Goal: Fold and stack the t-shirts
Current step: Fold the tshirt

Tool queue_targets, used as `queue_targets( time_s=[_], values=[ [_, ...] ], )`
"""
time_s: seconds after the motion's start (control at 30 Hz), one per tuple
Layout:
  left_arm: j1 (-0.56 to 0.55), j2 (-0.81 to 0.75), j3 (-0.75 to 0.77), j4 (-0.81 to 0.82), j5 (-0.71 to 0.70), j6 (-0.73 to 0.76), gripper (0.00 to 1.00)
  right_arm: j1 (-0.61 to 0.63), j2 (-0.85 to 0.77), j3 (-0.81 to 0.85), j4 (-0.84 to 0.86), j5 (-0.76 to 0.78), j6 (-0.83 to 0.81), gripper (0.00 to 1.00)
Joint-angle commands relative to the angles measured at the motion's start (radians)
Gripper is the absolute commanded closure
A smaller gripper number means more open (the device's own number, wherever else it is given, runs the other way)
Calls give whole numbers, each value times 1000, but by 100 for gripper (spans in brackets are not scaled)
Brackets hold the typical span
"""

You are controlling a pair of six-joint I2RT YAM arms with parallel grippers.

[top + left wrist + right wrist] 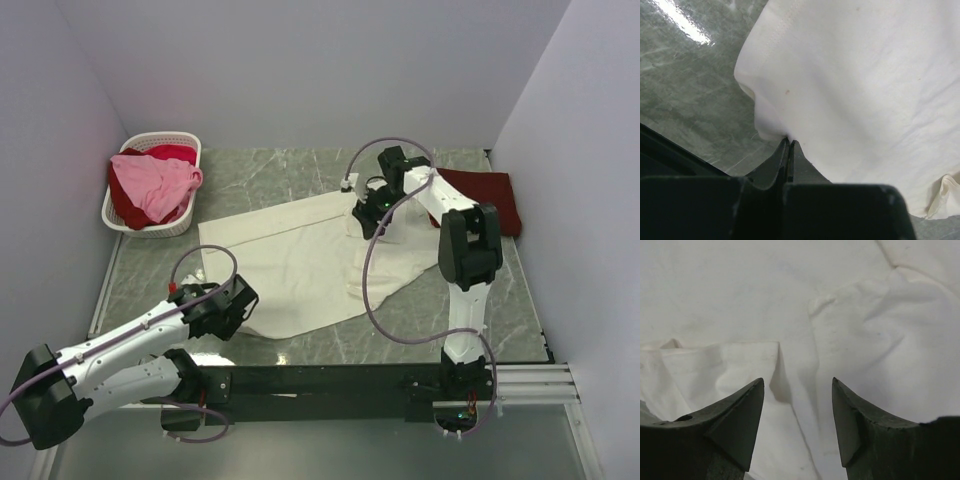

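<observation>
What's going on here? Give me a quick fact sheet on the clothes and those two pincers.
centre: cream-white t-shirt, spread out
left pincer: shut on the cream-white t-shirt's near-left edge
right pincer: open over that shirt's far-right part, holding nothing
far right: dark red t-shirt, folded flat
far left: white basket holding a pink t-shirt and a red t-shirt

A: What has the left gripper [789, 142] got?
B: Jaws pressed together, pinching a rounded fold at the edge of the shirt [865, 90].
A: Underneath?
B: Grey marbled table [685, 90], glare top left.
</observation>
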Motion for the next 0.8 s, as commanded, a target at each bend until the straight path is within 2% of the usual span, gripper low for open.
queue_targets(
  time_s=[0.0,0.6,0.77],
  values=[
    [5,-22,-16,7,5,-15,100,26,13,11,-53,-22,75,36],
    [6,-12,-12,12,6,-10,100,77,131,16,-11,65,163,38],
    [6,-22,-13,7,3,-14,100,87,135,16,-39,54,151,47]
  ],
)
